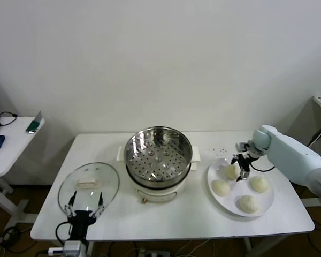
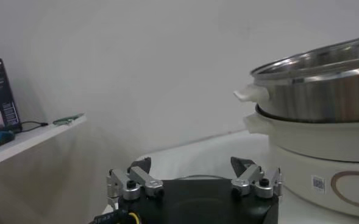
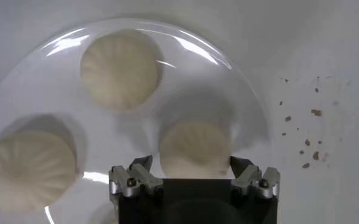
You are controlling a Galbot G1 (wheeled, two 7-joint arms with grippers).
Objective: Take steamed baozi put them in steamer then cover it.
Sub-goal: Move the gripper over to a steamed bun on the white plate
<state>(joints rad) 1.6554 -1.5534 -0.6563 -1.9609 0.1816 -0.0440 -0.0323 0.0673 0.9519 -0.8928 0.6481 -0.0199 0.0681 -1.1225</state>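
Several steamed baozi lie on a white plate (image 1: 238,189) at the table's right. My right gripper (image 1: 242,163) hangs open just above the back-left baozi (image 1: 231,171). In the right wrist view that baozi (image 3: 194,149) lies between the spread jaws of the right gripper (image 3: 191,164), with two more baozi (image 3: 121,68) (image 3: 27,170) farther out. The steamer (image 1: 158,155) stands uncovered in the middle, its perforated tray bare. The cover (image 1: 89,184) lies flat at the left. My left gripper (image 1: 85,206) is open at the cover's near edge, holding nothing, and the steamer (image 2: 325,79) shows beside it.
The white table (image 1: 176,219) ends close in front of the cover and the plate. A low side table (image 1: 10,144) with small items stands further left. Crumbs (image 3: 307,134) dot the tabletop beside the plate.
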